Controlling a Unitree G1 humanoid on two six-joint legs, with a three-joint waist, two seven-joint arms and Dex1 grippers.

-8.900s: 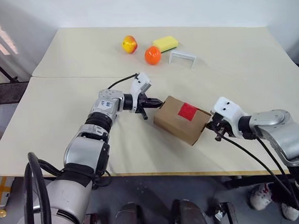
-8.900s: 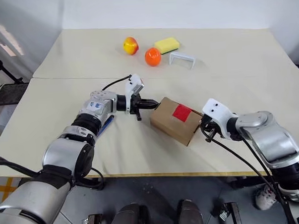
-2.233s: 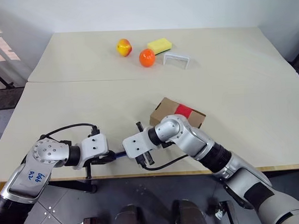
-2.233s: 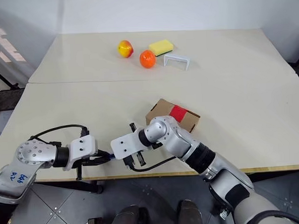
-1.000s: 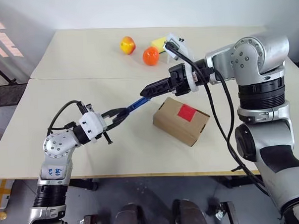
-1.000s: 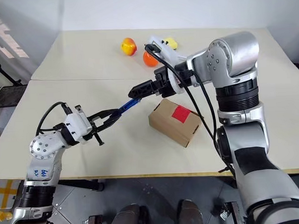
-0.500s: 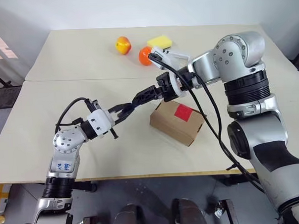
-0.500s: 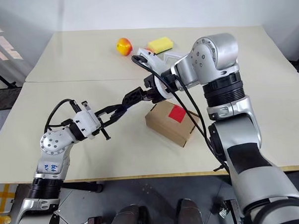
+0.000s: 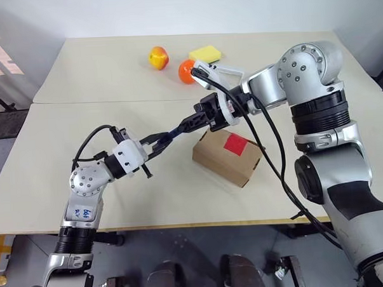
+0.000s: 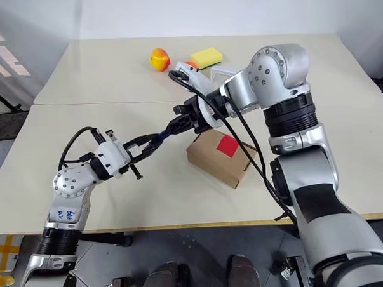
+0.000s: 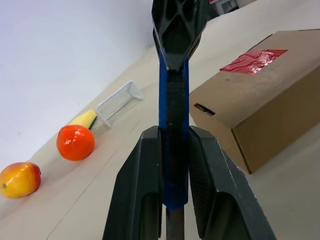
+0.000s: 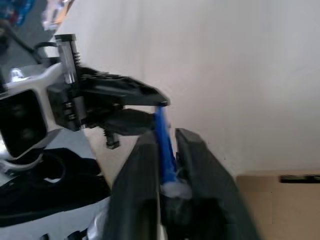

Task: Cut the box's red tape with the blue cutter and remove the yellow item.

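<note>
The blue cutter hangs in the air between both arms, just left of the box. My left gripper is shut on its lower end, and my right gripper is shut on its upper end. In the left wrist view my fingers clamp the blue cutter. The brown box lies closed on the table below my right gripper, its red tape on the top face. The yellow item is hidden.
At the far side of the table lie a yellow-red fruit, an orange, a yellow sponge and a white bracket. A seam crosses the tabletop behind the box.
My right gripper's fingers, shut at the box before, have closed on the cutter's upper end. The left gripper has closed on the lower end, and the box has not moved.
</note>
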